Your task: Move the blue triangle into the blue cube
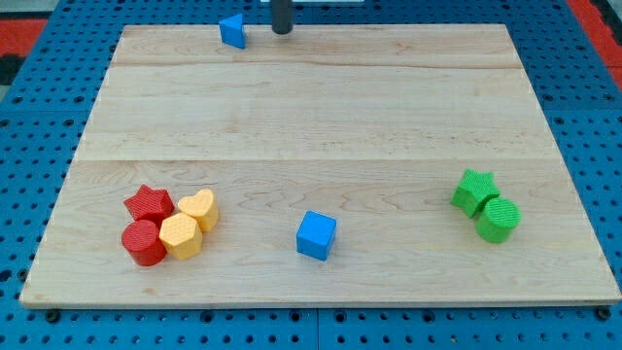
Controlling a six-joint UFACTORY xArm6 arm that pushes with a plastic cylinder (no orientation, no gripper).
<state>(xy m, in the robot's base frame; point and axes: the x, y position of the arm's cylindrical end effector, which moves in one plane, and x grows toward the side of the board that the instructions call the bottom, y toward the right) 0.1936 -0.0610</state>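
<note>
While my tip (282, 31) sits just right of blue triangle (231, 30), blue cube (316, 235) well apart.

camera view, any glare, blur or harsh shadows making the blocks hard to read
Camera view: light is even and soft, no strong glare on the wooden board. Blue cube, blue triangle and the red, yellow and green blocks are sharp, with only faint short shadows. My tip, right of the triangle at the view's top, looks slightly soft and the rod is cut off by the frame edge.
</note>
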